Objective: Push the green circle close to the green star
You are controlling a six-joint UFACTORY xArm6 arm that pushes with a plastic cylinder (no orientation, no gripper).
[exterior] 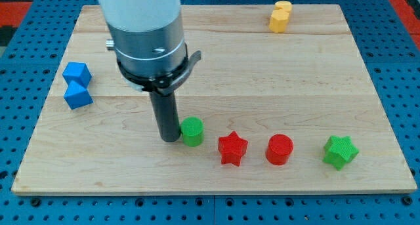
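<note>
The green circle (192, 131) lies on the wooden board (262, 67) below the view's middle. My tip (170, 139) stands right against its left side, touching or nearly touching it. The green star (340, 151) lies far to the view's right, near the board's bottom right corner. Between the two green blocks lie a red star (231, 148) and a red circle (279, 149), roughly in a row.
Two blue blocks, a cube and a triangle (77, 84), lie at the board's left edge. A yellow block (280, 16) lies at the top right. The arm's wide grey body (146, 35) hides part of the board's upper left.
</note>
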